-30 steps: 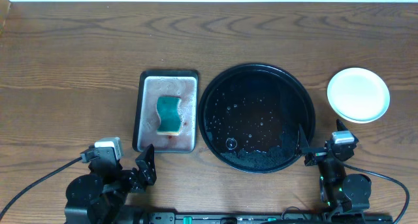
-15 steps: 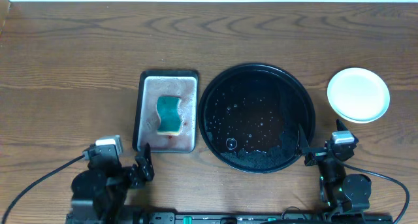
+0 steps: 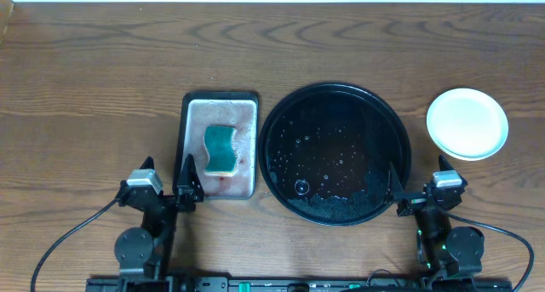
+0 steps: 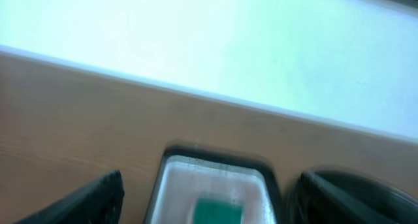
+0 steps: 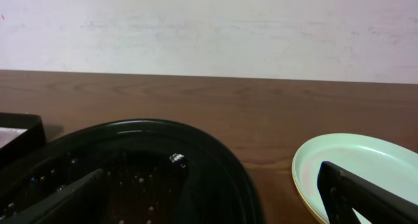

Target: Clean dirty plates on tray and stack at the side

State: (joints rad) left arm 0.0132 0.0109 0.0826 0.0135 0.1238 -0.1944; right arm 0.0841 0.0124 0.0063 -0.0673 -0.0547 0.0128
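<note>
The plates (image 3: 467, 123) lie stacked on the table to the right of the tray, a clean mint-white one on top; a pale yellow rim shows beneath it in the right wrist view (image 5: 356, 160). The black round tray (image 3: 335, 153) holds only water drops and no plate. My left gripper (image 3: 167, 178) is open and empty at the front edge, facing the silver tray. My right gripper (image 3: 417, 186) is open and empty, between the black tray's front right rim and the plates. Both pairs of fingers are spread wide in the left wrist view (image 4: 210, 185) and the right wrist view (image 5: 210, 175).
A rectangular silver-grey metal tray (image 3: 194, 147) left of the black tray holds a green sponge (image 3: 220, 149), with a reddish smear near its front. The same tray (image 4: 196, 175) and sponge (image 4: 221, 209) show blurred in the left wrist view. A white wall runs behind the table.
My left arm has moved toward the back of the table and turned upright, its gripper now just in front of the silver tray's front left corner. The right arm, plates and trays have not moved.
</note>
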